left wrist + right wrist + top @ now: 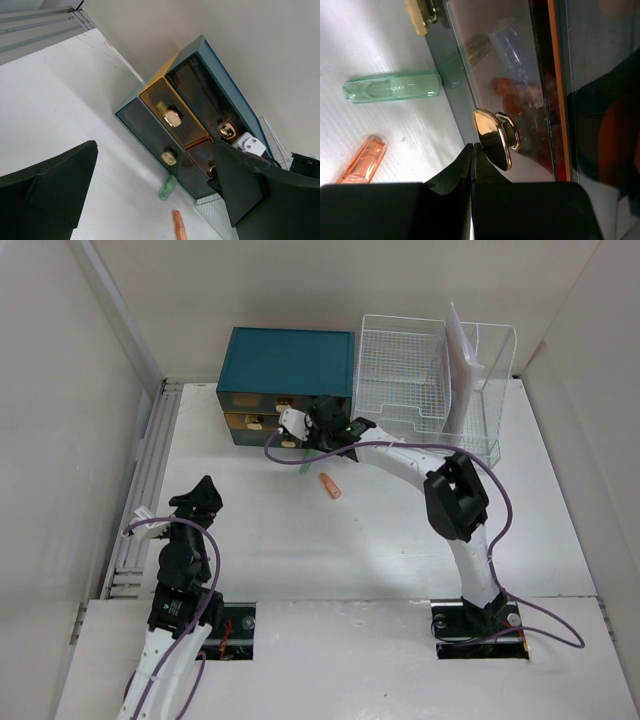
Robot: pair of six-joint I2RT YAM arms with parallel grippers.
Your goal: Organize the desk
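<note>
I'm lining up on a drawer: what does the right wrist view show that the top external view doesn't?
Right wrist only: the gold knob beside the shut right gripper, not gripped. Top external only: the wire basket, the open left gripper, the top of the teal cabinet. Both: the green tube and orange piece lying on the desk.

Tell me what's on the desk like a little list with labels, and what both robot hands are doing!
desk: white, grey rail along its left edge
back of desk: teal drawer cabinet, white wire basket beside it
loose bits: clear green tube and clear orange piece, lying in front of the cabinet
left hand: open, holding nothing
right hand: shut, tips right by a gold drawer knob
</note>
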